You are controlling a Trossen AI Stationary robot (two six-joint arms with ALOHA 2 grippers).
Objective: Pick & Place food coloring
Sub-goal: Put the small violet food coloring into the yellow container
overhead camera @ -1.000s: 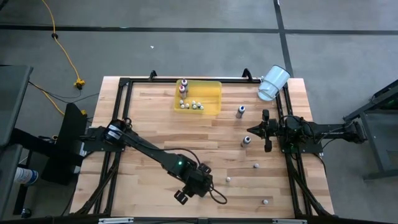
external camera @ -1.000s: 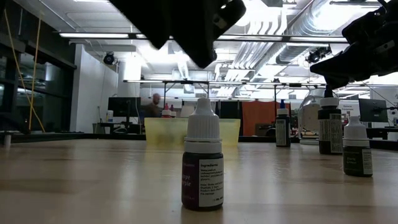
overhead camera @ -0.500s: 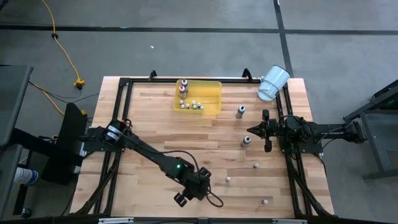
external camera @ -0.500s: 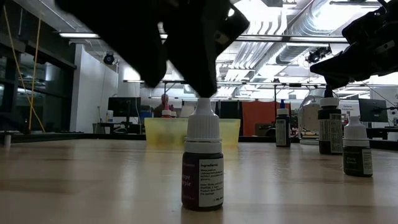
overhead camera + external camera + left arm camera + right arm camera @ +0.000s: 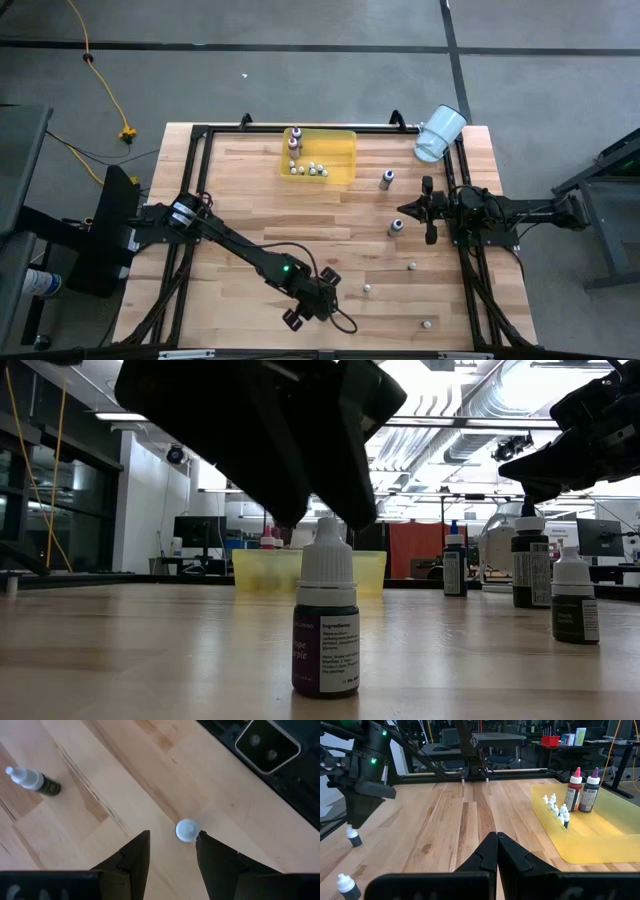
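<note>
A small food coloring bottle (image 5: 325, 622), dark body and white cap, stands upright on the wood near the table's front edge. My left gripper (image 5: 296, 317) hangs open just over it, slanting down. Its two fingers stand on either side of the white cap (image 5: 186, 830), which is closer to one finger (image 5: 212, 852). I cannot tell whether that finger touches the cap. In the high view the gripper hides the bottle. My right gripper (image 5: 429, 210) waits shut at the table's right side, fingers (image 5: 496, 840) together, holding nothing. Several more bottles stand in the yellow tray (image 5: 340, 160).
Loose bottles stand on the right half of the table (image 5: 389, 178) (image 5: 396, 227) (image 5: 411, 267) (image 5: 368, 289) (image 5: 428, 324); one of them (image 5: 32, 780) shows in the left wrist view. A white cup (image 5: 440, 132) lies on its side at the far right corner. A black frame rail (image 5: 280, 765) runs along the near edge.
My left gripper has come down over the standing bottle and shifted slightly toward the table's near edge, tipping steeper. Its fingertips now reach the level of the cap. The gap between the fingers is unchanged. The bottle has not moved.
</note>
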